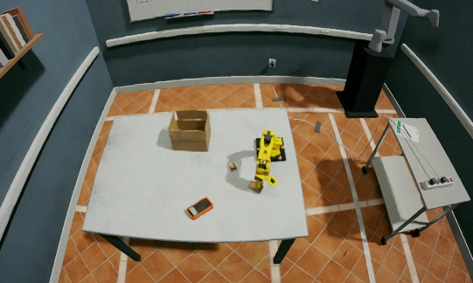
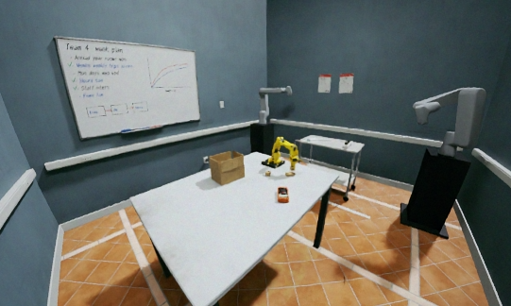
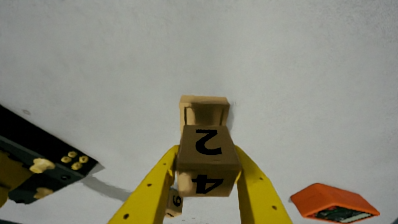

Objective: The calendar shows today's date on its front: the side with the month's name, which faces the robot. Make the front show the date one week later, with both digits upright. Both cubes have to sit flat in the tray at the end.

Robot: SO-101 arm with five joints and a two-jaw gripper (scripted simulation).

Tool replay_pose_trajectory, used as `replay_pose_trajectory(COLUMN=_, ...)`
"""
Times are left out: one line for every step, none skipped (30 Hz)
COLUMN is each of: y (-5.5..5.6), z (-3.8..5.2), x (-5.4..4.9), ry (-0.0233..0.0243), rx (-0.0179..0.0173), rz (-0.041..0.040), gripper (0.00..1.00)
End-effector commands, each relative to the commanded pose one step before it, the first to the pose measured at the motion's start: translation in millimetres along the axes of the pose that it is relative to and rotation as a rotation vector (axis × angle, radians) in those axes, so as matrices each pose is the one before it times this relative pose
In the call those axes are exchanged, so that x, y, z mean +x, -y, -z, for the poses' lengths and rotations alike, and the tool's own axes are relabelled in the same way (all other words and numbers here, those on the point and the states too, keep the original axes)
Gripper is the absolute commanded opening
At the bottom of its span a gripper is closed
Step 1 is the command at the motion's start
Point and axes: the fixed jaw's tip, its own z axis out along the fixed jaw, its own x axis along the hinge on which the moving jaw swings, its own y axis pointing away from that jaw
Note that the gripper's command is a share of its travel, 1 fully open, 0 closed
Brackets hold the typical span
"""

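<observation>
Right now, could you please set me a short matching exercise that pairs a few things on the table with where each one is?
Things:
1. cube marked 2 and 4
2. second cube
3. cardboard box
4. orange device

Places:
A. standing open-topped near the table's far edge
B. clamped in the end effector
C. lying near the table's front edge
D. on the table beside the arm, outside the tray

Pairs: 1-B, 2-D, 3-A, 4-C

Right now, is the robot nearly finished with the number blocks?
Not yet. Already done: both cubes are out of the tray. In hand: the gripper is shut on one cube, showing a 2 and a 4, held just in front of the tray. The other cube lies apart on the table. Left to do: set both cubes flat in the tray, digits upright.
</observation>
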Motion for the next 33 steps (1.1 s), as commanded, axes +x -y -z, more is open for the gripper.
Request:
replay_pose_trajectory(y=-2.06, z=-4.669, x=-2.00, ry=-0.00112, rx=-0.00731, rz=0.00215, gripper=0.00)
replay_pose_trajectory(y=0.02, z=-0.384, x=0.00, ry=0.00000, rx=0.00000, rz=0.00000, gripper=0.00)
replay_pose_trajectory(y=0.01, z=-0.228, x=0.00, ry=0.00000, rx=0.00000, rz=0.00000, gripper=0.00)
replay_pose_trajectory(y=0.01, z=-0.102, x=0.00, ry=0.00000, rx=0.00000, rz=0.00000, gripper=0.00)
replay_pose_trajectory(y=0.00, z=-0.018, x=0.00, ry=0.00000, rx=0.00000, rz=0.00000, gripper=0.00)
replay_pose_trajectory(y=0.00, z=0.000, x=0.00, ry=0.00000, rx=0.00000, rz=0.00000, gripper=0.00)
replay_pose_trajectory(y=0.00, z=0.000, x=0.00, ry=0.00000, rx=0.00000, rz=0.00000, gripper=0.00)
replay_pose_trajectory(y=-0.01, z=-0.014, x=0.00, ry=0.00000, rx=0.00002, rz=0.00003, gripper=0.00)
replay_pose_trajectory(y=-0.01, z=-0.096, x=0.01, ry=0.00000, rx=0.00000, rz=0.00000, gripper=0.00)
replay_pose_trajectory(y=-0.03, z=-0.235, x=0.01, ry=0.00000, rx=0.00000, rz=0.00000, gripper=0.00)
replay_pose_trajectory(y=-0.05, z=-0.385, x=0.02, ry=0.00000, rx=0.00000, rz=0.00000, gripper=0.00)
replay_pose_trajectory(y=-0.07, z=-0.530, x=0.03, ry=0.00000, rx=0.00000, rz=0.00003, gripper=0.00)
replay_pose_trajectory(y=-0.08, z=-0.644, x=0.04, ry=0.00000, rx=0.00000, rz=0.00003, gripper=0.00)
replay_pose_trajectory(y=-0.09, z=-0.716, x=0.04, ry=0.00000, rx=0.00000, rz=0.00003, gripper=0.00)
replay_pose_trajectory(y=-0.10, z=-0.747, x=0.05, ry=0.00000, rx=0.00000, rz=0.00003, gripper=0.00)
replay_pose_trajectory(y=-0.10, z=-0.723, x=0.04, ry=0.00000, rx=0.00000, rz=0.00003, gripper=0.00)
replay_pose_trajectory(y=-0.09, z=-0.638, x=0.04, ry=0.00000, rx=0.00000, rz=0.00003, gripper=0.00)
replay_pose_trajectory(y=-0.08, z=-0.530, x=0.04, ry=0.00000, rx=0.00000, rz=0.00003, gripper=0.00)
replay_pose_trajectory(y=-0.06, z=-0.379, x=0.02, ry=0.00000, rx=0.00000, rz=0.00000, gripper=0.00)
replay_pose_trajectory(y=-0.03, z=-0.229, x=0.02, ry=0.00000, rx=0.00000, rz=0.00000, gripper=0.00)
replay_pose_trajectory(y=-0.02, z=-0.102, x=0.01, ry=0.00000, rx=0.00000, rz=0.00000, gripper=0.00)
replay_pose_trajectory(y=-0.01, z=-0.012, x=0.00, ry=0.00000, rx=0.00000, rz=0.00000, gripper=0.00)
replay_pose_trajectory(y=0.00, z=0.000, x=0.00, ry=0.00000, rx=0.00000, rz=0.00000, gripper=0.00)
replay_pose_trajectory(y=0.00, z=0.000, x=0.00, ry=0.00000, rx=0.00000, rz=0.00000, gripper=0.00)
replay_pose_trajectory(y=0.00, z=-0.016, x=0.00, ry=0.00000, rx=-0.00002, rz=0.00003, gripper=0.00)
replay_pose_trajectory(y=0.00, z=-0.102, x=0.00, ry=0.00000, rx=0.00000, rz=0.00000, gripper=0.00)
replay_pose_trajectory(y=-0.01, z=-0.228, x=0.01, ry=0.00000, rx=0.00000, rz=0.00000, gripper=0.00)
replay_pose_trajectory(y=-0.02, z=-0.385, x=0.01, ry=0.00000, rx=0.00000, rz=0.00000, gripper=0.00)
replay_pose_trajectory(y=-0.02, z=-0.529, x=0.01, ry=0.00000, rx=0.00000, rz=0.00003, gripper=0.00)
replay_pose_trajectory(y=-0.03, z=-0.643, x=0.02, ry=0.00000, rx=0.00000, rz=0.00003, gripper=0.00)
replay_pose_trajectory(y=-0.03, z=-0.721, x=0.02, ry=0.00000, rx=0.00000, rz=0.00003, gripper=0.00)
replay_pose_trajectory(y=-0.04, z=-0.745, x=0.02, ry=0.00000, rx=0.00000, rz=0.00003, gripper=0.00)
replay_pose_trajectory(y=-0.04, z=-0.715, x=0.02, ry=0.00000, rx=0.00000, rz=0.00003, gripper=0.00)
